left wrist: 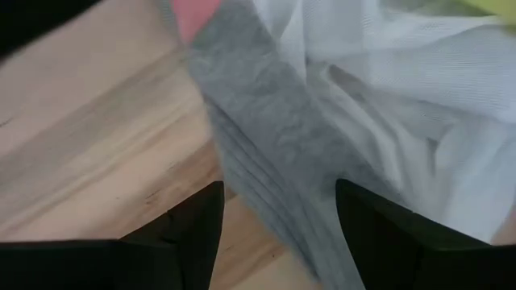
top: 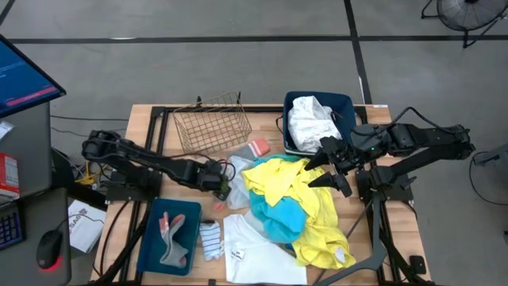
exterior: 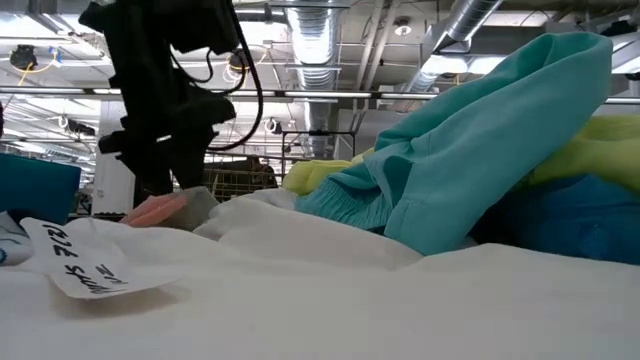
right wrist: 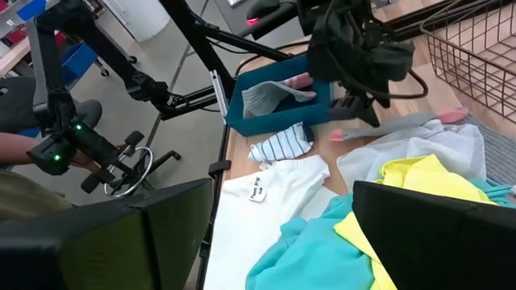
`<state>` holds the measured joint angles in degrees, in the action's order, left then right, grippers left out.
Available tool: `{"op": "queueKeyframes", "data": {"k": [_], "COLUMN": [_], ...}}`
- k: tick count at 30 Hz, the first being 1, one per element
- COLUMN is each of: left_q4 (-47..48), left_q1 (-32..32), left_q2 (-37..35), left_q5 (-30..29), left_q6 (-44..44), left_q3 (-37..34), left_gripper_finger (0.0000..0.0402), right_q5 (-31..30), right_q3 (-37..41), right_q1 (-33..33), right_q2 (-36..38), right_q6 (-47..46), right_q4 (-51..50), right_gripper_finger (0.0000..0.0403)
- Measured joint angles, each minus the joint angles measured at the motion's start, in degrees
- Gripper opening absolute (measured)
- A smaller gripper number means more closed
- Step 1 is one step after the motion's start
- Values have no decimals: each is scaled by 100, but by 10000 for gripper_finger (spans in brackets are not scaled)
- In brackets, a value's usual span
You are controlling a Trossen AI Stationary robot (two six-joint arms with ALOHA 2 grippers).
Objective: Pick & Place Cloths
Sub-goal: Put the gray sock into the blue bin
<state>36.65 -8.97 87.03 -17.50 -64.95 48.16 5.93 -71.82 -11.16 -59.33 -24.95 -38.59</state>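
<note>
A grey sock with a coral toe lies flat on the wooden table at the left edge of the cloth pile. Beside it spreads a thin white cloth. My left gripper is low over the sock and open, one finger on each side of it. The pile holds a yellow cloth, a teal one and a white one. My right gripper hangs open above the pile's far right, with nothing between its fingers. My left gripper comes at the grey sock's middle steeply from above, its fingers standing across the sock, one on either side. I cannot tell whether they touch it. The sock lies on the table.
A copper wire basket stands at the far edge. A blue bin at the near left holds grey and coral socks, with a striped sock beside it. A second blue bin at the far right holds a white cloth.
</note>
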Motion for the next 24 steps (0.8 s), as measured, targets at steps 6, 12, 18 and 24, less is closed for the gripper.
{"op": "queueKeyframes", "data": {"k": [6, 12, 18, 24], "left_q4": [-284, -380, -383, -527], "left_q1": [0, 0, 68, 145], "left_q2": [26, -408, -479, -215], "left_q5": [-1, 133, 51, -47], "left_q6": [-10, -34, -175, -307], "left_q3": [0, -4, -2, -2], "left_gripper_finger": [224, 224, 220, 219], "right_q5": [0, 2, 2, 2], "right_q3": [0, -1, 0, -2], "right_q1": [0, 0, 0, 0], "right_q2": [0, 0, -1, 0], "right_q6": [0, 0, 2, 136], "right_q4": [-14, -59, -103, -105], "right_gripper_finger": [291, 291, 291, 291]}}
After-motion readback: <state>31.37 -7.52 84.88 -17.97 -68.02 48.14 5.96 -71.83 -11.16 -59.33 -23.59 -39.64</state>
